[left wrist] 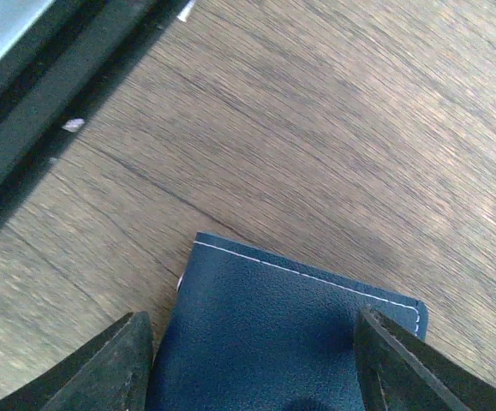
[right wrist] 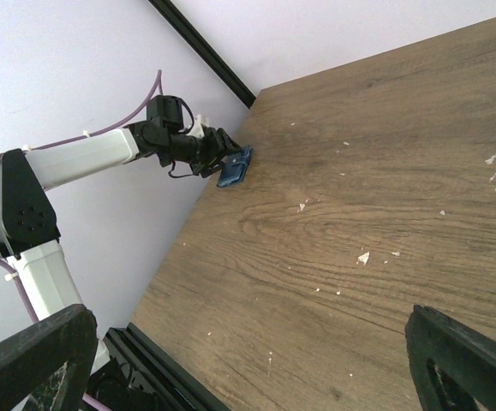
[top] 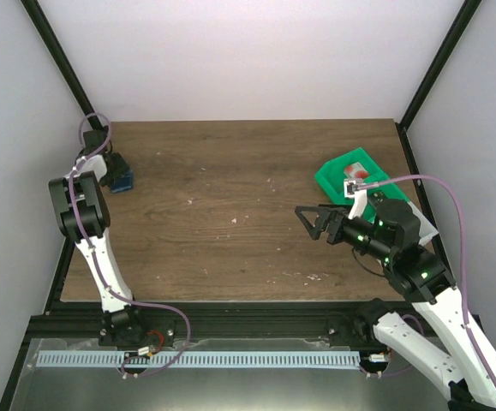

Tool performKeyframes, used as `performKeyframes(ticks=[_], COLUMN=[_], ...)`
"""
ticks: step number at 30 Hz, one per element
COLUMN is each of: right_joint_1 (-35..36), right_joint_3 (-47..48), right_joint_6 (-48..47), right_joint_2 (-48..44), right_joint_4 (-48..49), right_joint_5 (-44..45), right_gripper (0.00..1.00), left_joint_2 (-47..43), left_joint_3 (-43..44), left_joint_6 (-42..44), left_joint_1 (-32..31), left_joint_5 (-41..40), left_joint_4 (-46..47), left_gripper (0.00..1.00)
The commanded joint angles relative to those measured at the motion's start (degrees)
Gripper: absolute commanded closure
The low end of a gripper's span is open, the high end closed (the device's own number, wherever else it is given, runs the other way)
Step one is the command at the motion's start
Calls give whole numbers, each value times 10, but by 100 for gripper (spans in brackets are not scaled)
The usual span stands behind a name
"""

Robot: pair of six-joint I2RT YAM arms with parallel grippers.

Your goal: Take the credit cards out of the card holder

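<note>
The card holder is a navy wallet with white stitching, folded shut. It sits between the fingers of my left gripper, which is closing on it just over the wood. In the top view the left gripper and card holder are at the table's far left edge. Both also show in the right wrist view, the gripper and the card holder. A red-pink card lies in the green bin. No other cards show. My right gripper is open and empty above the table's right middle, its fingers wide apart.
The green bin stands at the back right, with part of a white bin beside it under the right arm. The black frame rail runs close to the left of the card holder. Small white flecks lie on the wood.
</note>
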Motion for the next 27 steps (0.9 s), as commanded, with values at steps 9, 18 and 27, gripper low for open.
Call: performKeyframes(ticks=[9,18,27], right_joint_1=[6,6,6], right_joint_3=[-40,-50,-68], right_joint_6=[-11,-13,-3], right_joint_2=[-20,-22,-30], right_joint_4=[25,23,19], right_joint_5=[17,13,8], right_gripper=[0,0,0], left_joint_2=[-35,-84,-118], left_joint_3=[-91,-172,-246], left_joint_6=[34,50,45], left_joint_1=[-82,-167,-250], left_joint_5=[117,136,193], left_joint_4=[-17,-8,20], left_gripper=[50,55,60])
